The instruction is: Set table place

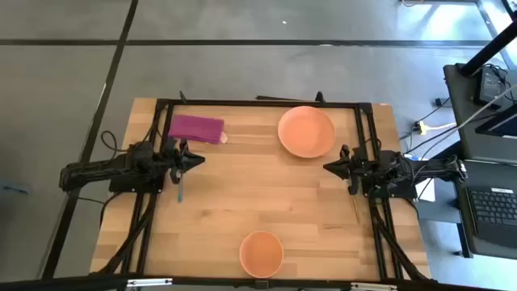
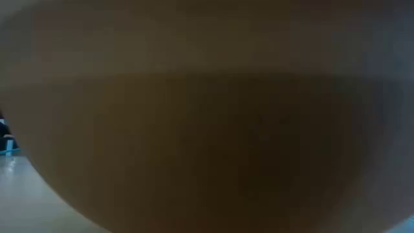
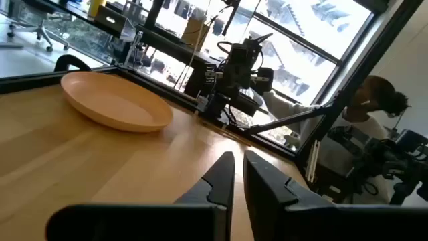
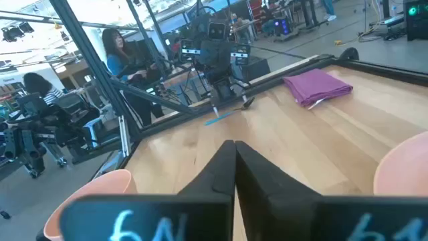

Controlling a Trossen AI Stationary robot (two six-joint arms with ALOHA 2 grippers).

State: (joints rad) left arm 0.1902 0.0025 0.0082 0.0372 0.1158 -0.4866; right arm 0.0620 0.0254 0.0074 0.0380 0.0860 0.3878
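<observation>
So, table [image 1: 258, 190] mostly bare wood, black rail round edges, wide free middle. Left gripper [image 1: 196, 160] at left rail, fingers nearly closed, empty. Right gripper [image 1: 330, 166] at right rail, pinched closed, empty. Plate [image 1: 306, 131] and purple cloth [image 1: 195, 128] near far rail, bowl [image 1: 261, 253] at near rail, blue utensil [image 1: 180, 190] just beside left gripper.

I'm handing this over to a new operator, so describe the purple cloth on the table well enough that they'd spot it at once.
On the light-wood table, look to the far edge on the left arm's side, just beyond the left gripper. The purple napkin lies flat there, to the left of the orange plate. It is the only purple, rectangular, soft thing; the plate and the orange bowl are round.
</observation>
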